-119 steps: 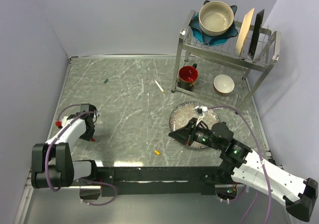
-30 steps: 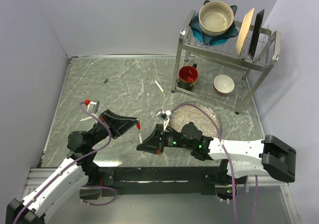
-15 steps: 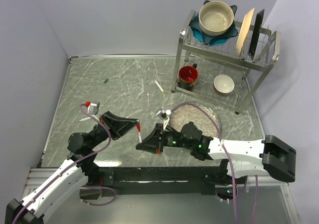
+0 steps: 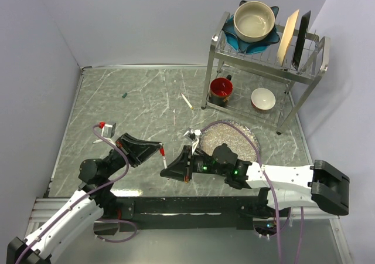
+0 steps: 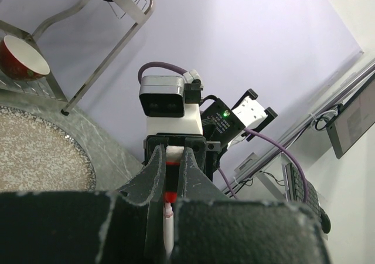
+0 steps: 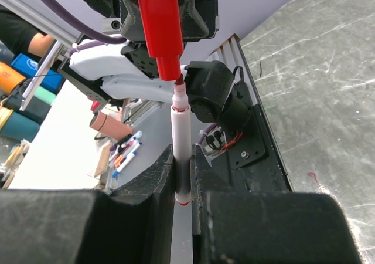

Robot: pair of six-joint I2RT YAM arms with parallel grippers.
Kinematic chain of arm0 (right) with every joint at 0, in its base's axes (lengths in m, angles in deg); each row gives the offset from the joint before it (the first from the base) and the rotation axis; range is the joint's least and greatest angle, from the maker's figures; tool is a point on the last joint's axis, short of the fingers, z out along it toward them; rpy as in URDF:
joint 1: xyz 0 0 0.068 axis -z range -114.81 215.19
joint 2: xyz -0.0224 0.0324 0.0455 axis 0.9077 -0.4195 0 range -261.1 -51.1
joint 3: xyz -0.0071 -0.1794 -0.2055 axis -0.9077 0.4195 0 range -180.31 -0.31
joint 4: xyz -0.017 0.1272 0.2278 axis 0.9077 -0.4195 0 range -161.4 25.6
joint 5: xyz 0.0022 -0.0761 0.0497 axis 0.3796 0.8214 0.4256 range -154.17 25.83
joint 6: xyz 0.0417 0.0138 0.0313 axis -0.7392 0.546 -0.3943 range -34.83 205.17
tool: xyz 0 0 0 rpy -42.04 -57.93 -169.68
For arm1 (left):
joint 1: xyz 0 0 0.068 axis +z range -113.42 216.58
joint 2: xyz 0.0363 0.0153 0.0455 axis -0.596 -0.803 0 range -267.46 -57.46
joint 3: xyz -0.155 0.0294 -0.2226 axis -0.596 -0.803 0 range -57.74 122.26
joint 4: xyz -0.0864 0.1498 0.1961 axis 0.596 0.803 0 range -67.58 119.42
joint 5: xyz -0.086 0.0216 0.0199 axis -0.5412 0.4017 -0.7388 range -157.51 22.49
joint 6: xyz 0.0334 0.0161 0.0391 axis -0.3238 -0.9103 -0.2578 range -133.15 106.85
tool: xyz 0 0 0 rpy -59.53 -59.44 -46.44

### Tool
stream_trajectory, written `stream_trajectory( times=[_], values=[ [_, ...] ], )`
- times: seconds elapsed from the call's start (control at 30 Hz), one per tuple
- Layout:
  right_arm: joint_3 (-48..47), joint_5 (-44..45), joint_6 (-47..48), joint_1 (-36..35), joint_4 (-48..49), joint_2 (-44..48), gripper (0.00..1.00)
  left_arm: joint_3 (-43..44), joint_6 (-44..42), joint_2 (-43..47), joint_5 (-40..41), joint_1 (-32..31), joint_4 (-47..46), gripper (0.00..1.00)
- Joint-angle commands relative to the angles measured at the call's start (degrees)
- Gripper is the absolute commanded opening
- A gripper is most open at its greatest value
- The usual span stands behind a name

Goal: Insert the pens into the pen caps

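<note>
My left gripper [image 4: 159, 149] is shut on the red pen cap [image 4: 160, 151], held above the table's front middle. The cap also shows in the left wrist view [image 5: 170, 188]. My right gripper [image 4: 166, 171] is shut on a white pen [image 4: 164, 160] standing upright just under the cap. In the right wrist view the pen [image 6: 181, 135] has its red tip at the mouth of the cap [image 6: 159, 29]. A dark green cap [image 4: 124, 94] and a yellow-tipped pen [image 4: 187, 101] lie at the back. The yellow cap is hidden.
A metal dish rack [image 4: 293, 70] stands at the back right with a bowl, plates, a red mug [image 4: 221, 89] and a small bowl [image 4: 263, 99]. A round speckled mat [image 4: 237, 136] lies in front of it, behind my right arm.
Since four seconds ago both arms have come together at the front middle, the left with the red cap and the right with the pen. Over the last second they have barely moved.
</note>
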Motion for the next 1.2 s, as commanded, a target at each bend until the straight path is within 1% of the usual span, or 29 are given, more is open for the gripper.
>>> stream_trajectory(
  times=[0.0, 0.4, 0.83, 1.03, 1.17],
  values=[
    [-3.7, 2.4, 1.8, -0.3, 1.0, 2.4, 0.0, -0.3, 0.6, 0.7, -0.4, -0.5, -0.1, 0.01],
    [-4.9, 1.6, 0.9, -0.2, 0.3, 0.5, 0.0, 0.4, -0.2, 0.4, 2.3, -0.8, 1.2, 0.01],
    [-5.6, 3.2, 1.3, -0.3, -2.3, 0.1, 0.0, 1.8, -2.8, 2.2, 2.3, -0.8, 6.5, 0.01],
    [-6.0, 4.7, 2.2, -0.2, -3.4, 0.5, 0.0, 1.8, -1.1, 3.0, 0.8, -0.8, 6.0, 0.01],
    [-7.4, 6.7, 3.3, -0.1, -6.2, 0.8, 0.0, 0.1, 1.5, 3.8, 0.3, -0.9, 4.2, 0.01]
  ],
)
